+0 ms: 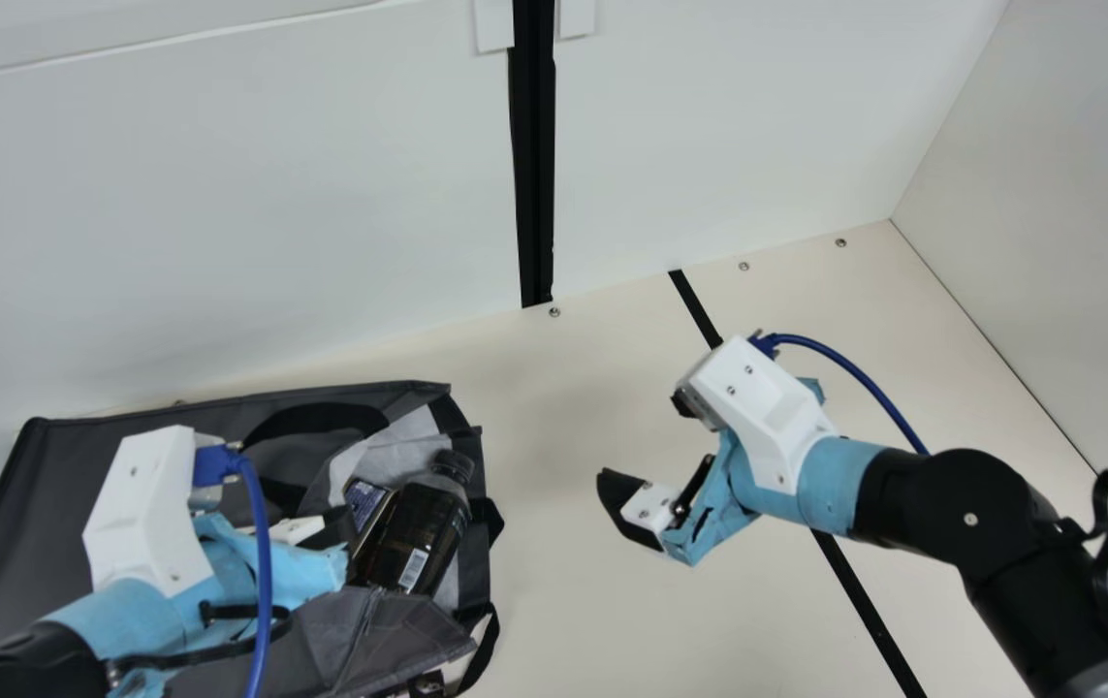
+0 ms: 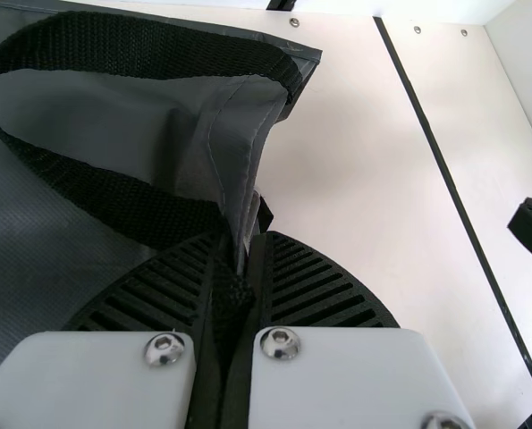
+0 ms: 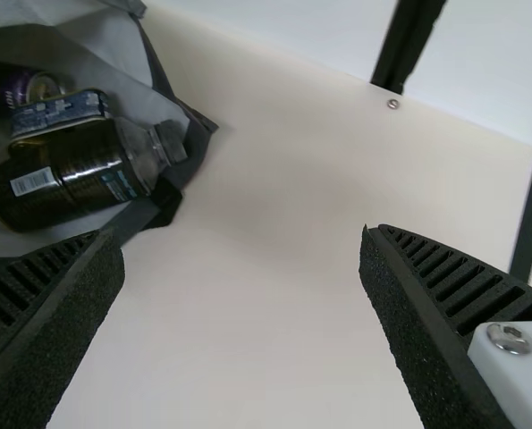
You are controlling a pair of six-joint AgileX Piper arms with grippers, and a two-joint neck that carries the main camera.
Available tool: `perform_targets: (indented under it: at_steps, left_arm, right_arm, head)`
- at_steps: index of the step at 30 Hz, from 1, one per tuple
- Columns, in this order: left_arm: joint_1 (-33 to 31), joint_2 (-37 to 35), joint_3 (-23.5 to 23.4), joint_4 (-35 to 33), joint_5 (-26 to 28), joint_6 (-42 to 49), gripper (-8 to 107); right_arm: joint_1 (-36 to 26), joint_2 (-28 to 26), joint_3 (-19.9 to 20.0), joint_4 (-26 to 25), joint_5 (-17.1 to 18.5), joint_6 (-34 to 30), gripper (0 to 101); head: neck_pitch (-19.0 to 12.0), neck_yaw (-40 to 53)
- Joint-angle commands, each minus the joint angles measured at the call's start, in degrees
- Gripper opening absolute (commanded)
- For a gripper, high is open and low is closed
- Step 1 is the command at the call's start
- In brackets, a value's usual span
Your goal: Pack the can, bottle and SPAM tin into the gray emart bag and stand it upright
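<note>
On the cream table (image 1: 563,601) lies the gray bag (image 1: 45,494), can (image 3: 6,88), bottle (image 1: 420,533) and tin (image 1: 365,499) inside, left gripper (image 1: 342,528) pinching its fabric, right gripper (image 1: 656,470) wide.

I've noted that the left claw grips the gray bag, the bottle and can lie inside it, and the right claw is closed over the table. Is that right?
No, the right claw is open, its fingers spread apart, as the right wrist view shows. It is over the table, the left claw grips the gray bag, and the bottle and can lie inside it.
</note>
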Motion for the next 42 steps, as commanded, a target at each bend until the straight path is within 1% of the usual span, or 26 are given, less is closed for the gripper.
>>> perform_targets:
  at_steps: [1,11,18,31,42]
  left_arm:
    - [0.0,0.0,0.0,0.0,0.0,0.0,-8]
    - [0.0,0.0,0.0,0.0,0.0,0.0,-8]
    - [0.0,0.0,0.0,0.0,0.0,0.0,-8]
    - [0.0,0.0,0.0,0.0,0.0,0.0,-8]
    - [0.0,0.0,0.0,0.0,0.0,0.0,-8]
  right_arm:
    - [-0.8,-0.9,0.2,-1.1,-0.2,1.2,95]
    - [-5.0,-5.1,1.4,-6.3,-0.2,6.2,95]
    - [-8.0,-7.8,1.8,-9.3,0.5,9.0,95]
    - [-14.6,-11.2,0.8,-13.4,2.6,12.1,95]
    - [-19.5,-14.0,-0.6,-20.9,4.8,17.9,95]
  head:
    - [-1.2,0.0]
    - [-1.2,0.0]
    - [-1.2,0.0]
    - [-1.2,0.0]
    - [-1.2,0.0]
